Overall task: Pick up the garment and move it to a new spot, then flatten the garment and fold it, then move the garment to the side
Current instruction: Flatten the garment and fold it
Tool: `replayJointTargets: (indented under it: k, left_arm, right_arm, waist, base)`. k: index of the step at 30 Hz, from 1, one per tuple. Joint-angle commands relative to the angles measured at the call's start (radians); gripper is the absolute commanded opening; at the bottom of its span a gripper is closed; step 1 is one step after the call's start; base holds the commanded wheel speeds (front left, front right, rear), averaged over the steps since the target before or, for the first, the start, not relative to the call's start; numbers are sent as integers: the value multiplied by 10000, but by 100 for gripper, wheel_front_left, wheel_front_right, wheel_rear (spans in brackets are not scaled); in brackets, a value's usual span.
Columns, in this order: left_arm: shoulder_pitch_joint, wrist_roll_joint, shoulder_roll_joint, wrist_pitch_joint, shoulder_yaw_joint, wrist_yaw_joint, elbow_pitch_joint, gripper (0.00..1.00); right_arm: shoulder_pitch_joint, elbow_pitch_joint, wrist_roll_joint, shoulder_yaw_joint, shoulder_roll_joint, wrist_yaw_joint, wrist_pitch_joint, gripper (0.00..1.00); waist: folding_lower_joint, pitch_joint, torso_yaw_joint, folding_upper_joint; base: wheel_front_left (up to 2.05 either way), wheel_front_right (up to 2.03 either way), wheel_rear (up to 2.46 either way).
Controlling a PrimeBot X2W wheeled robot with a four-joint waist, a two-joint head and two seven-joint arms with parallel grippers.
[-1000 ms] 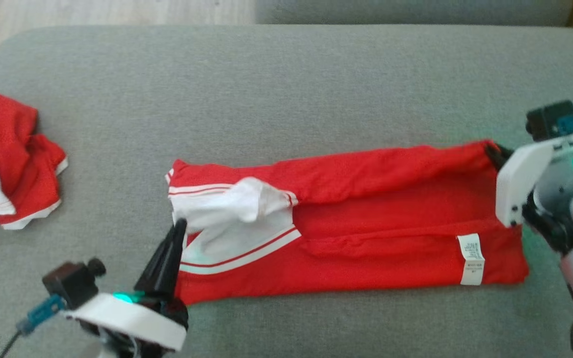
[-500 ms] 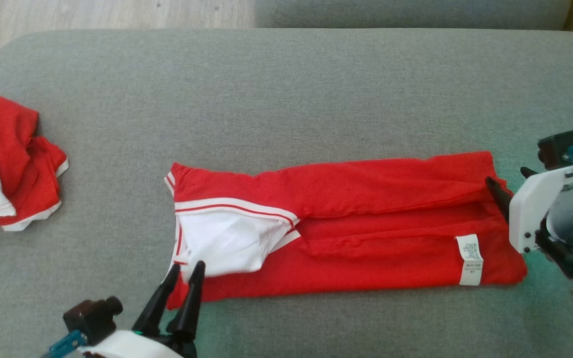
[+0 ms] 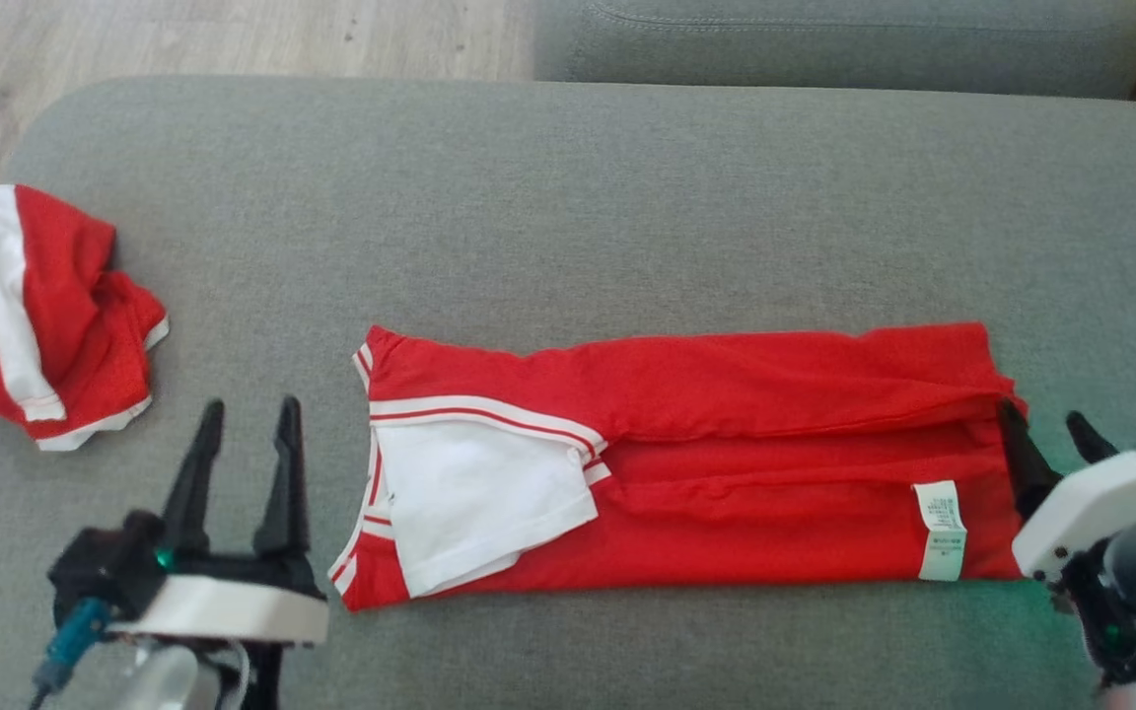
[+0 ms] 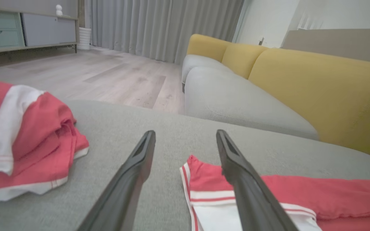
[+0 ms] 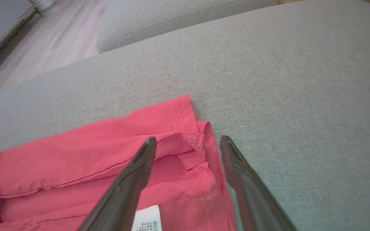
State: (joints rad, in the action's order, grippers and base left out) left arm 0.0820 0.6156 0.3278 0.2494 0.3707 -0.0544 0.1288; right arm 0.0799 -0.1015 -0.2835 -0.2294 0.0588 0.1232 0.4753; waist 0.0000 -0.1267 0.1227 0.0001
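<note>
Red shirt [image 3: 726,394]: lying long-folded by the near edge of the sofa cushion [image 3: 568,197] — white sleeve [image 3: 479,503] now flat, first fold seemingly done.
Left gripper [image 3: 250,404]: fingers wide, empty, backing off.
Right gripper [image 3: 1041,414]: fingers wide, letting go of the hem [image 5: 201,134].

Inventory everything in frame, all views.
folded garment: 1, red with white sleeve, cushion centre
care label: 1, white, garment's right end
crumpled garment: 1, red and white, cushion's left edge
cushion: 1, grey, under both garments
sofa: 1, grey and yellow, beyond the cushion
floor: 1, pale wood, beyond the cushion
curtains: 1 set, grey, far wall
left gripper: 1, dark, open, left of folded garment
right gripper: 1, dark, open, at garment's right end
</note>
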Motion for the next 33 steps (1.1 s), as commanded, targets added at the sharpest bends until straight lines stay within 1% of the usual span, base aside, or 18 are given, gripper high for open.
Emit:
replayJointTargets:
  k: [1,5,15,19,23,27,28,29,30,33]
  left_arm:
    - [485,-180,40,119,-610,-39,-186,100]
    - [711,-549,-78,121,-1040,170,20,100]
    - [821,-953,-415,123,-1282,440,247,100]
    - [865,-977,-501,123,-1299,476,375,100]
    - [912,-997,-547,123,-1327,495,459,100]
    - [926,-1031,-580,123,-1341,502,508,100]
    - [934,-1036,-588,123,-1341,504,512,100]
    - [939,-1039,-595,123,-1341,508,516,100]
    - [942,-1039,-600,123,-1340,513,519,100]
    - [941,-1035,-608,123,-1344,525,519,100]
  right_arm:
    - [254,437,190,64,47,75,-195,100]
    - [472,90,531,-173,-73,75,-705,100]
    - [1901,-2209,504,143,-83,75,-1954,100]
    - [2069,-3099,1411,146,-84,75,-1660,100]
    - [2080,-3445,2130,429,-84,75,-1388,100]
    - [1936,-3589,2294,838,-84,75,-911,100]
    - [1891,-3592,2293,950,-84,75,-779,51]
    - [1855,-3552,2297,1027,-85,75,-716,22]
    - [1818,-3500,2291,1069,-85,75,-681,0]
    - [1722,-3394,2283,1111,-85,75,-557,0]
  waist:
    - [0,-38,-60,-1]
    - [0,-165,-209,-1]
    - [0,-420,-296,-1]
    - [0,-463,-236,-1]
    - [0,-491,-222,-1]
    - [0,-485,-260,-1]
    - [0,-481,-270,-1]
    - [0,-478,-280,-1]
    - [0,-474,-289,-1]
    - [0,-466,-304,-1]
  base:
    - [0,0,0]
    - [0,0,0]
    - [0,0,0]
    - [0,0,0]
    - [0,0,0]
    - [0,0,0]
    - [0,0,0]
    - [0,0,0]
    - [0,0,0]
    - [0,0,0]
